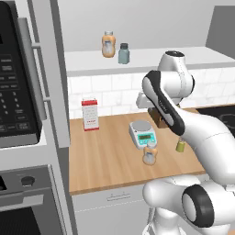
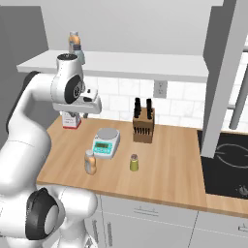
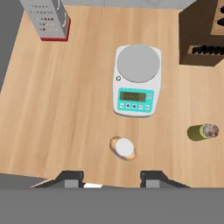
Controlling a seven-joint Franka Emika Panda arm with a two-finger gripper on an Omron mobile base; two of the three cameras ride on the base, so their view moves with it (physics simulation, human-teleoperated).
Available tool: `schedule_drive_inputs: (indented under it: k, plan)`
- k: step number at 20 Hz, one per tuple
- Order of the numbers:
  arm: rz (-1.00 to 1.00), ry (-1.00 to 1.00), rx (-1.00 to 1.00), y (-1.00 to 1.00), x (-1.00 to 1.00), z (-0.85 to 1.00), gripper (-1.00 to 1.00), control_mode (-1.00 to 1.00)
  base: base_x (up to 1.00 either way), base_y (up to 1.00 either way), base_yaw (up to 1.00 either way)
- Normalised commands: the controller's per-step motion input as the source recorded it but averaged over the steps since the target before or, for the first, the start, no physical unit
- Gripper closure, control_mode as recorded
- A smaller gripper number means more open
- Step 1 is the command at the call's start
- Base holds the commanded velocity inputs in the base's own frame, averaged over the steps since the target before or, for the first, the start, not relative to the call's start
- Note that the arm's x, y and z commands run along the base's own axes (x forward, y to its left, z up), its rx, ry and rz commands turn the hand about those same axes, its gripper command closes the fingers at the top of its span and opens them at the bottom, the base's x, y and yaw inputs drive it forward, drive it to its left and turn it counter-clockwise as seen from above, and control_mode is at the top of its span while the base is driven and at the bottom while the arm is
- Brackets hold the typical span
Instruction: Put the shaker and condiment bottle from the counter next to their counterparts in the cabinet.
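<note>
Gripper [image 3: 111, 178] open, empty, directly above condiment bottle [image 3: 123, 148]; shaker [image 3: 202, 132] off to its side; base views alone show cabinet [image 1: 137, 59] counterparts [image 1: 108, 44]; scale [image 3: 136, 81] display unreadable.

The shaker [image 2: 134, 162], olive-yellow with a pale silvery cap, is seen upright on the counter [image 2: 174, 160]. The condiment bottle [image 2: 90, 162], slim and orange-tan with a light top, is stood upright near the counter's front edge. Their counterparts [image 1: 114, 47] are placed side by side in the cabinet [image 1: 151, 59].
</note>
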Motion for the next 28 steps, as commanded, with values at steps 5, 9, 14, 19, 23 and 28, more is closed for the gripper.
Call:
schedule_drive_inputs:
  k: [5,9,14,19,23,28]
  plan:
    - [0.0,0.05,0.02,0.0,0.0,-0.07,-1.0,-1.0,0.0,0.0,0.0]
    - [0.1,-0.1,0.06,-0.35,-0.13,-0.17,-1.0,-1.0,0.0,0.0,0.0]
    - [0.28,-0.22,0.1,-0.41,-0.04,-0.14,-1.0,-1.0,0.0,0.0,0.0]
    - [0.27,-0.23,0.08,-0.27,0.0,-0.4,-1.0,-1.0,0.0,0.0,0.0]
    - [0.19,-0.18,0.36,-0.56,-0.05,-0.35,-1.0,-1.0,0.0,0.0,0.0]
    - [0.06,0.0,0.13,-0.52,-0.02,-0.04,-1.0,-1.0,0.0,0.0,0.0]
